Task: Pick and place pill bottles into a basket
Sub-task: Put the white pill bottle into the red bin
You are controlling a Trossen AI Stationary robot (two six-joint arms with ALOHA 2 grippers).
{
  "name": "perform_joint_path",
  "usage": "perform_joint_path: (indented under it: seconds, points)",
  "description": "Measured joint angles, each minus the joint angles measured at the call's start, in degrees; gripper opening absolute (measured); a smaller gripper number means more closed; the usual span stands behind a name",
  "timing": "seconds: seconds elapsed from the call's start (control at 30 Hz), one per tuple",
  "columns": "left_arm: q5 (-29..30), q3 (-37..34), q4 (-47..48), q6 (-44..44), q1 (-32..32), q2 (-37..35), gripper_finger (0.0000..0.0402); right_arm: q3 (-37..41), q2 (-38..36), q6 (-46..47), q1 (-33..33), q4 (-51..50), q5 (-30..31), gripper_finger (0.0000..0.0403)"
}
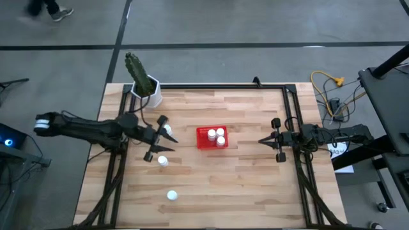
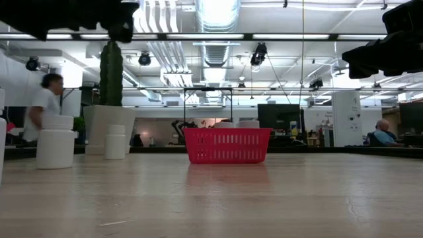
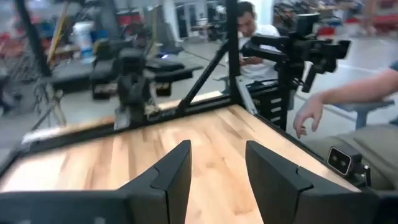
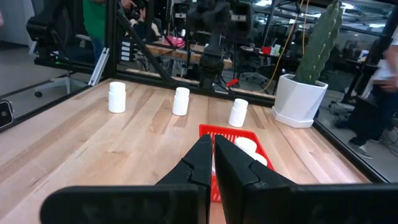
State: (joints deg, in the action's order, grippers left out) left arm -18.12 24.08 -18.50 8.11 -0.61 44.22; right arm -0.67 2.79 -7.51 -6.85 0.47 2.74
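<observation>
Your left end effector (image 1: 161, 137) hung with fingers parted, empty; your right end effector (image 1: 263, 140) sat clamped together.

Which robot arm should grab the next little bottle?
Probably the left. Its left gripper hangs open right by the three pill bottles left on the table. The right gripper waits shut beyond the red basket, farther away.

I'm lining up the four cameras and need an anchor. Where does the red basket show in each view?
High view: the basket sits mid-table, between the two arms.
Low view: centre of the picture, standing on the tabletop, seen side-on.
Left wrist view: not in it.
Right wrist view: just beyond the right hand's shut fingers, partly hidden by them.
Shared landmark: the cactus pot, at the table's far left corner, also in the low and right wrist views.
</observation>
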Motion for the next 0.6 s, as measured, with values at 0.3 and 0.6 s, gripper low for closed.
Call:
perform_joint_path:
  seconds: [0.3, 0.6]
  points:
    - [0.1, 11.2, 10.4, 8.8, -2.9, 10.2, 0.0135, 0.0, 0.0, 0.0, 0.0, 0.0, 0.0, 0.0009]
    - [8.6, 26.1, 30.5, 12.2, -6.7, 18.6, 0.0135, 0.0, 0.0, 0.0, 0.0, 0.0, -0.1, 0.0009]
